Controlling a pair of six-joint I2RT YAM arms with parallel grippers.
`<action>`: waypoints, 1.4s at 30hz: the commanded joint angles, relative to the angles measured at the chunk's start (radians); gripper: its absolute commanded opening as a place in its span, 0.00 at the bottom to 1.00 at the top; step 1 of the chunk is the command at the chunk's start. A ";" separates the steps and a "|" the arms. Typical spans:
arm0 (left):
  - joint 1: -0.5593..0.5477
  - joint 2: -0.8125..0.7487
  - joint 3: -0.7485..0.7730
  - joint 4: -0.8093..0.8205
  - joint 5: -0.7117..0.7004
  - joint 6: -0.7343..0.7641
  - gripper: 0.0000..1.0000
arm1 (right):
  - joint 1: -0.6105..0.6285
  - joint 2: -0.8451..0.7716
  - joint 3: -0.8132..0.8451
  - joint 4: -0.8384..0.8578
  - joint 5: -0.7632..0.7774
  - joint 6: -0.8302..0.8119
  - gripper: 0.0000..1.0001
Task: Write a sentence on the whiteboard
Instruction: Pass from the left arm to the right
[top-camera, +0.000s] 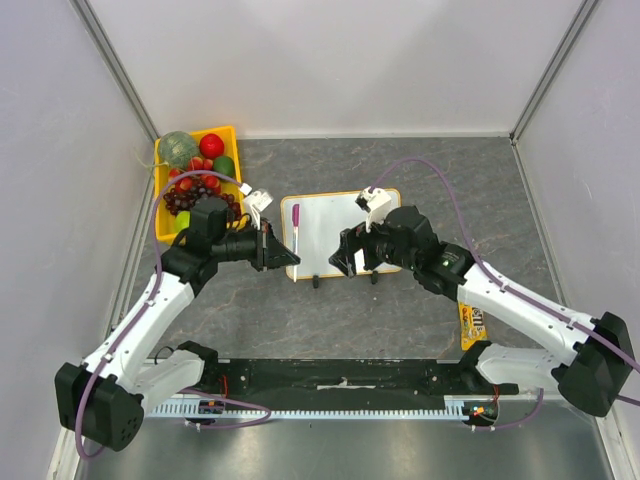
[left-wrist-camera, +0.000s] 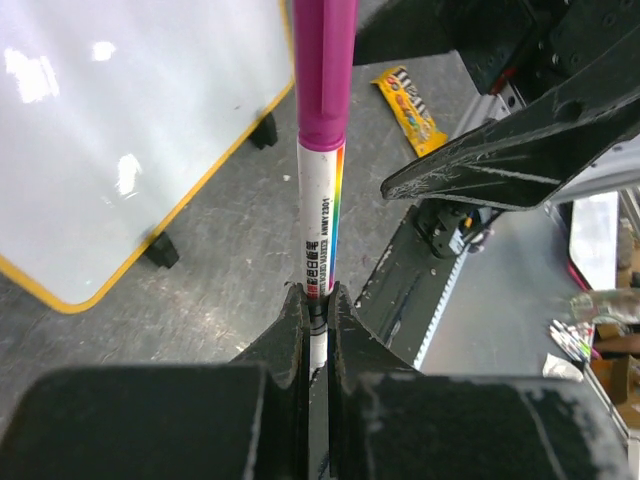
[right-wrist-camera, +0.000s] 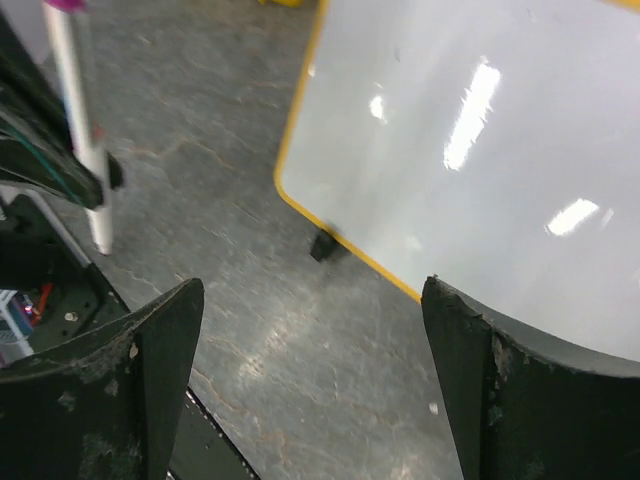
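The whiteboard (top-camera: 335, 225) lies flat mid-table, white with an orange-tan frame; its face is blank and no sentence shows on it. It also shows in the left wrist view (left-wrist-camera: 120, 130) and the right wrist view (right-wrist-camera: 480, 150). My left gripper (top-camera: 284, 257) is shut on a white marker (top-camera: 295, 228) with its magenta cap on, held at the board's left edge. The jaws (left-wrist-camera: 320, 300) clamp the marker's barrel (left-wrist-camera: 322, 200). My right gripper (top-camera: 347, 262) is open and empty over the board's near edge (right-wrist-camera: 310, 290); the marker (right-wrist-camera: 75, 120) stands to its left.
A yellow bin of fruit (top-camera: 195, 175) sits at the back left. A yellow candy packet (top-camera: 470, 325) lies right of the board, also in the left wrist view (left-wrist-camera: 410, 105). Two black clips (top-camera: 316, 281) hang on the board's near edge. Walls enclose the table.
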 joint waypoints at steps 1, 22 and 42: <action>0.006 0.002 -0.005 0.096 0.183 -0.016 0.02 | -0.017 -0.013 0.051 0.222 -0.231 -0.069 0.90; 0.003 -0.026 -0.047 0.224 0.332 -0.072 0.02 | -0.021 0.180 0.118 0.627 -0.624 0.155 0.49; 0.001 -0.056 -0.035 0.188 0.247 -0.059 0.61 | -0.035 0.013 -0.127 0.805 -0.187 0.359 0.00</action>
